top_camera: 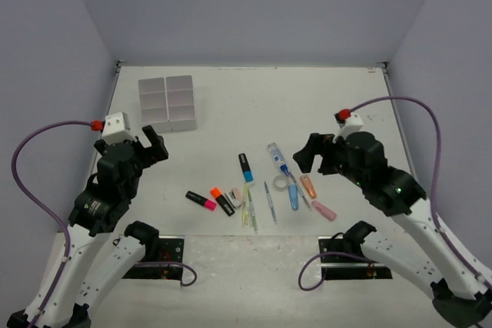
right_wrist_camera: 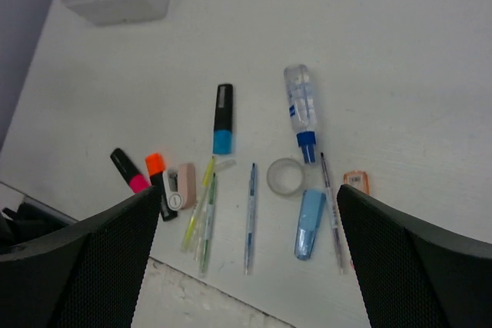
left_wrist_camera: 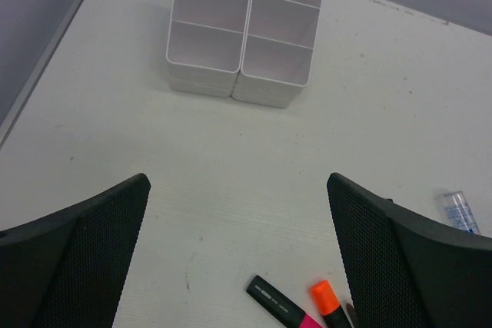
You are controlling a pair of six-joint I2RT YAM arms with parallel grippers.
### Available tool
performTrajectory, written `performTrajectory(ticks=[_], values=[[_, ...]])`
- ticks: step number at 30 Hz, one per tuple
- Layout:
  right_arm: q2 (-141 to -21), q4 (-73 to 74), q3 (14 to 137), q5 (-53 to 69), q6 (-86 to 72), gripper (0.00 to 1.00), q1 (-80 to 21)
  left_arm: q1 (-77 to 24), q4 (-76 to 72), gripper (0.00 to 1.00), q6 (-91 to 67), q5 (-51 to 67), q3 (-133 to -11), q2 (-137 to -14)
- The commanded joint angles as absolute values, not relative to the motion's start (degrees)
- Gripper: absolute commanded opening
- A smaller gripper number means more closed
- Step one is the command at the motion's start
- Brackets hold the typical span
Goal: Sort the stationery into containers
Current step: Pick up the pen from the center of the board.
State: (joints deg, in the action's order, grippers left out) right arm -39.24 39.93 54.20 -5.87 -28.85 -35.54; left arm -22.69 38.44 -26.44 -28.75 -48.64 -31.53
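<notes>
White counter [top_camera: 346, 105] | we see tray [top_camera: 167, 102] near far-left corner; stationery [top_camera: 245, 167] along near edge | left gripper [top_camera: 151, 146], right gripper [top_camera: 314, 157]: jaws apart, empty

left tool [top_camera: 154, 144] jaws spread wide, right tool [top_camera: 310, 154] likewise, both tilted downward

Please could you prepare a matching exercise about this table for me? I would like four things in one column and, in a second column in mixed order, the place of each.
Things
1. tray
2. tape ring
3. pink-tipped highlighter
4. blue-tipped highlighter

Places
a. leftmost of everything lying loose
b. beside the blue cap of the tube
c. far left of the table, nothing inside
d. just beyond the thin pens, blue end toward them

Pairs: 1-c, 2-b, 3-a, 4-d
</notes>
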Motion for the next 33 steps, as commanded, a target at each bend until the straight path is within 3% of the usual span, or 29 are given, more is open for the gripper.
performTrajectory(ticks=[1,6,8,17,33], values=[[-50.98,41.23,52.51,-13.93,-36.76,0.94,-47.10,-23.12,36.30,1.00,-26.72,-28.74,-47.81,-31.94],[-62.76,38.92,51.62,-15.07,-40.11,0.47,-53.18,-23.54,35.97,1.00,-26.55,-28.25,-47.56,-31.55],[-66.34,38.13,51.86,-15.30,-41.45,0.39,-55.58,-23.77,35.95,1.00,-26.46,-28.26,-47.55,-31.63],[-81.51,34.48,52.82,-13.77,-43.27,0.35,-59.23,-24.86,36.04,1.00,-26.54,-28.48,-47.55,-31.21],[-92.48,31.61,53.30,-11.81,-42.33,0.26,-59.22,-26.12,36.12,1.00,-26.54,-28.55,-47.55,-31.41]])
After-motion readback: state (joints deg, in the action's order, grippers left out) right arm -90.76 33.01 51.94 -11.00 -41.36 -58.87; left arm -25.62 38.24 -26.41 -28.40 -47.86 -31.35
